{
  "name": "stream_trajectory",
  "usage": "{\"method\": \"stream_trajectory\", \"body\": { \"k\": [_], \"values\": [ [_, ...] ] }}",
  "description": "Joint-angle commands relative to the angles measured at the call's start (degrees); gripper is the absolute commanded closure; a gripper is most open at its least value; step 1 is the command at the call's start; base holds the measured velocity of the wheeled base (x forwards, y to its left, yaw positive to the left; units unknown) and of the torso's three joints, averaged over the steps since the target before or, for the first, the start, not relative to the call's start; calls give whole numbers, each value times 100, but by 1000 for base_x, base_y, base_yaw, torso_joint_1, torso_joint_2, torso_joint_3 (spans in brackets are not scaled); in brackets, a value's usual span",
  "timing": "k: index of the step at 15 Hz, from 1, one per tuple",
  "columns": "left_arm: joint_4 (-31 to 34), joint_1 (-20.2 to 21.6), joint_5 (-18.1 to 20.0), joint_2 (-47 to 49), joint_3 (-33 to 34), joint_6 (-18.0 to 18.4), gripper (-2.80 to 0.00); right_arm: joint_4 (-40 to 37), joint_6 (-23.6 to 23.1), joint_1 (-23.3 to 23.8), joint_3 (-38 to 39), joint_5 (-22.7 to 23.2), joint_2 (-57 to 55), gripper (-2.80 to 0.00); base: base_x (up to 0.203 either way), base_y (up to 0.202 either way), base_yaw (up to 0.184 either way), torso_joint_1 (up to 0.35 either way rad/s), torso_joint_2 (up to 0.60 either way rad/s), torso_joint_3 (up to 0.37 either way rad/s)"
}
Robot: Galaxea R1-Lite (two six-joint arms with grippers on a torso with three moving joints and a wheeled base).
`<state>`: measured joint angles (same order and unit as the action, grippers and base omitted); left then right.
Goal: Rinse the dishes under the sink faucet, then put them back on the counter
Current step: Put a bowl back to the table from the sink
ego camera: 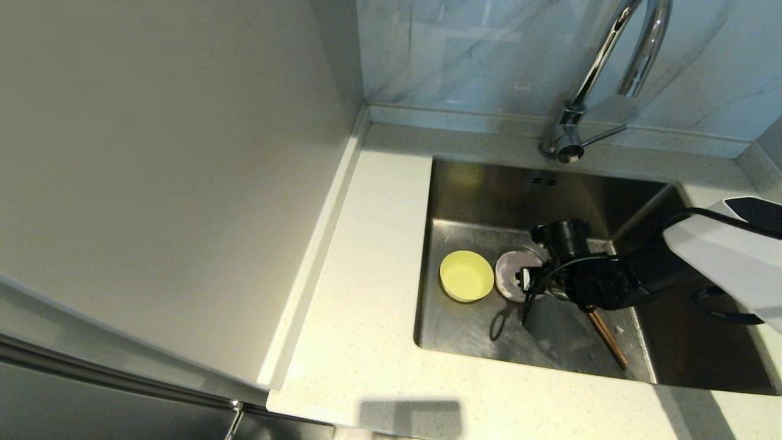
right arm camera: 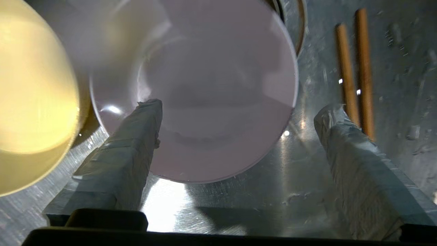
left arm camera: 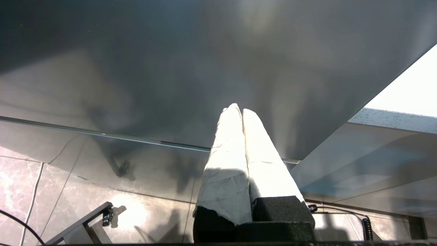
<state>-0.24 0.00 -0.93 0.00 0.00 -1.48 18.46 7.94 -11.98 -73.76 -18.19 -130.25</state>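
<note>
The yellow-green bowl and the pale pink bowl sit side by side on the floor of the steel sink. Two brown chopsticks lie on the sink floor to their right. My right gripper is down in the sink, open, just over the pink bowl; one finger lies over the bowl's inside and the other is outside its rim, beside the chopsticks. The yellow-green bowl is just beside it. The chrome faucet arches over the sink's back; no water shows. My left gripper is shut and empty, parked away from the sink.
The speckled off-white counter runs along the sink's left and front. A plain grey-beige panel rises at the left. The pink bowl partly covers the round drain. The left wrist view shows a dark panel and a tiled floor.
</note>
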Motion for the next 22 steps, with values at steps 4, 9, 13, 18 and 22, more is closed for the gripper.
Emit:
{"method": "stream_trajectory", "body": {
  "k": [4,9,13,18,22],
  "values": [
    [-2,0,-4,-18,0,-2,0,-19,6,172,-161,-9,-165,-280,0,0,0,0,0,0],
    [-2,0,-4,-18,0,-2,0,-254,24,400,-402,-141,-288,-280,0,0,0,0,0,0],
    [-2,0,-4,-18,0,-2,0,-334,24,460,-552,-140,-433,-280,0,0,0,0,0,0],
    [-2,0,-4,-18,0,-2,0,-624,33,486,-769,-115,-598,0,0,0,0,0,0,0],
    [-2,0,-4,-18,0,-2,0,-633,24,472,-771,-115,-576,0,0,0,0,0,0,0]
  ]
}}
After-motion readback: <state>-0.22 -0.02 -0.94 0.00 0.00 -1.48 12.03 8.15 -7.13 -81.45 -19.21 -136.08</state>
